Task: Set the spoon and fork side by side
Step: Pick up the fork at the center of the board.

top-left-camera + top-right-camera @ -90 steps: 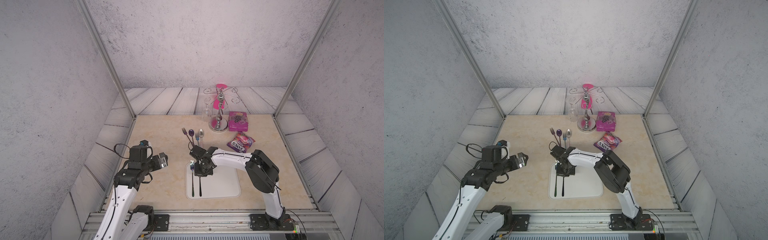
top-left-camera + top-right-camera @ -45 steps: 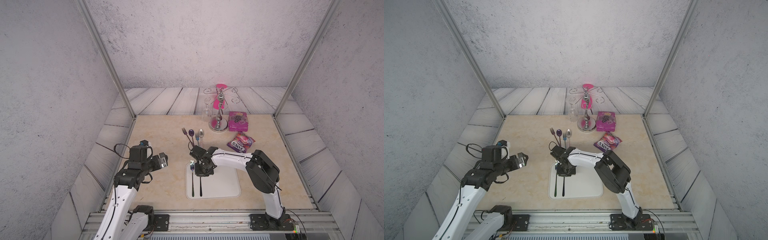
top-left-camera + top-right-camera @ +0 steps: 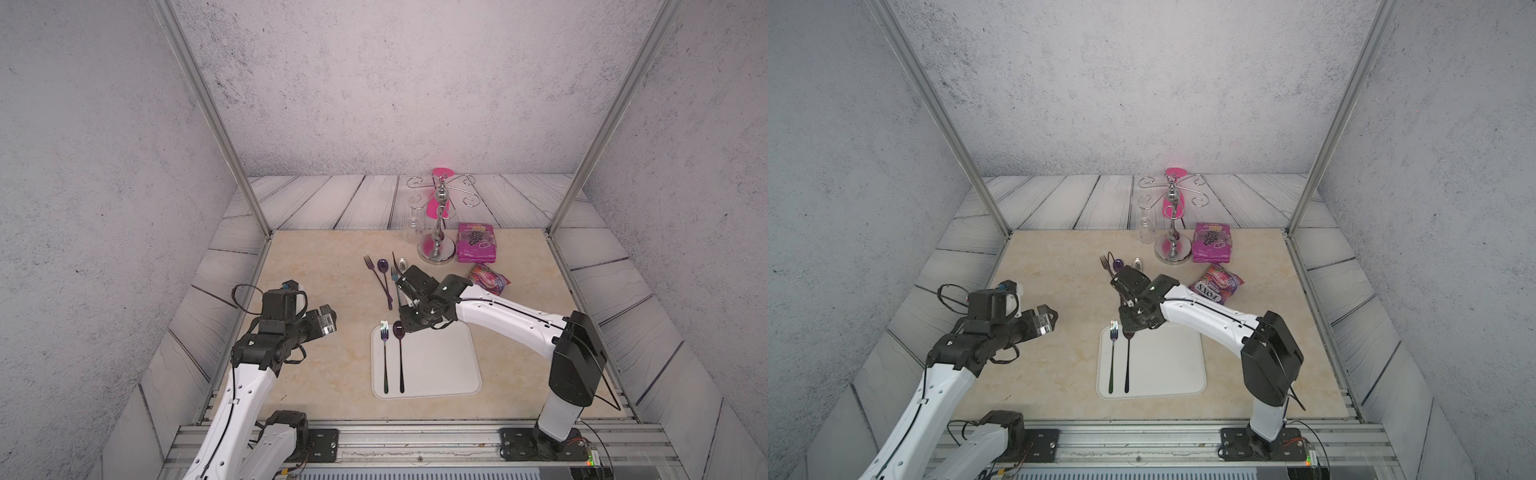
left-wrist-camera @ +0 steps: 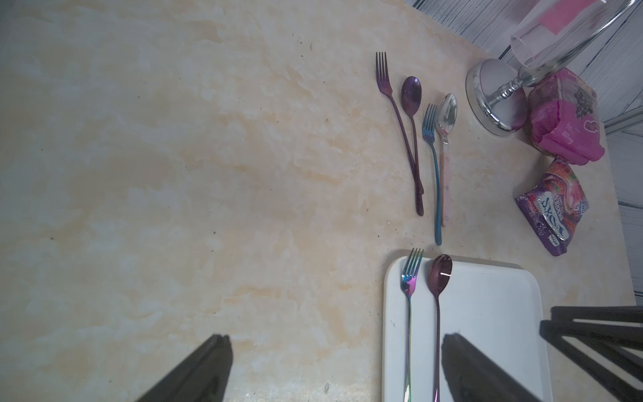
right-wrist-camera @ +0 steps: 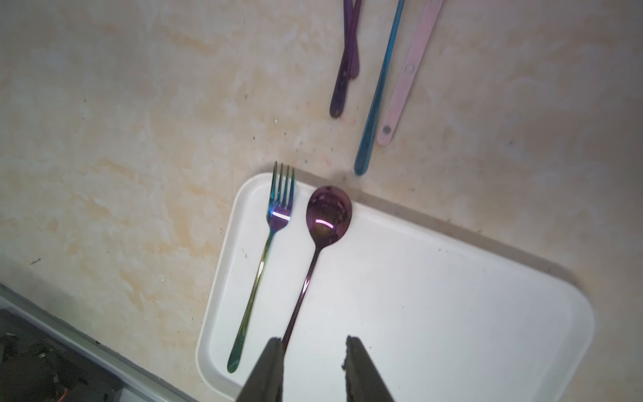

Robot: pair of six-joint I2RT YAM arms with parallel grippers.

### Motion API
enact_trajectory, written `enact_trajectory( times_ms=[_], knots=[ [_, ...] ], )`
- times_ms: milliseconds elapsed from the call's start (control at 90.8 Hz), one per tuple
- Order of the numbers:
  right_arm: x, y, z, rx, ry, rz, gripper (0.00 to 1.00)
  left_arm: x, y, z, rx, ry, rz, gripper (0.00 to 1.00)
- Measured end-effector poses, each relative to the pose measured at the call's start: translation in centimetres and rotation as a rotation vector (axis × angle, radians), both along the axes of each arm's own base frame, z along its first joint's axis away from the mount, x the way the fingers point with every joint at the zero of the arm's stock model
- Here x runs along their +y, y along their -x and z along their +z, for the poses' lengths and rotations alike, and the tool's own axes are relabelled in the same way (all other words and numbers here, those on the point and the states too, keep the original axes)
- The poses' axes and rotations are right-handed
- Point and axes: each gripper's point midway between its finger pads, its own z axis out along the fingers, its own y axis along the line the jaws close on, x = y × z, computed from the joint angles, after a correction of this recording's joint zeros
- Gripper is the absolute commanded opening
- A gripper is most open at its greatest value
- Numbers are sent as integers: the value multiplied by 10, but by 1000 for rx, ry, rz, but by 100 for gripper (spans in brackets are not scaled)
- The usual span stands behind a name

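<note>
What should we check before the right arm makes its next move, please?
1. spoon and fork lie parallel on the tray: ok.
2. right gripper jaws apart: ok.
3. Gripper clear of the spoon's handle: cannot tell; in the wrist view the handle runs under one fingertip.
4. left gripper open, away from the tray: ok.
5. spare cutlery off the tray: ok.
</note>
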Motion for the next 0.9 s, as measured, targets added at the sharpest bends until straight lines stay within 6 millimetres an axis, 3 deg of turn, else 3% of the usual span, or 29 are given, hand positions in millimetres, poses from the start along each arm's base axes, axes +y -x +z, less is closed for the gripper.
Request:
enact_trajectory(
  times_ms=[176, 374, 649, 760, 903],
  knots=[
    [-8, -52, 2, -47, 18, 10, 32, -13, -1, -10, 54, 51, -23, 99],
    [12, -108, -29, -53, 41, 35, 32, -39, 5, -12, 54, 88, -132, 99],
    [48, -157, -61, -57, 1, 71, 31, -67, 12, -16, 98, 169, -291, 100],
    [52, -172, -74, -50, -8, 62, 31, -74, 14, -16, 99, 188, -333, 99],
    [47, -177, -96, -21, 11, 49, 32, -84, 18, -8, 67, 216, -413, 99]
  ],
)
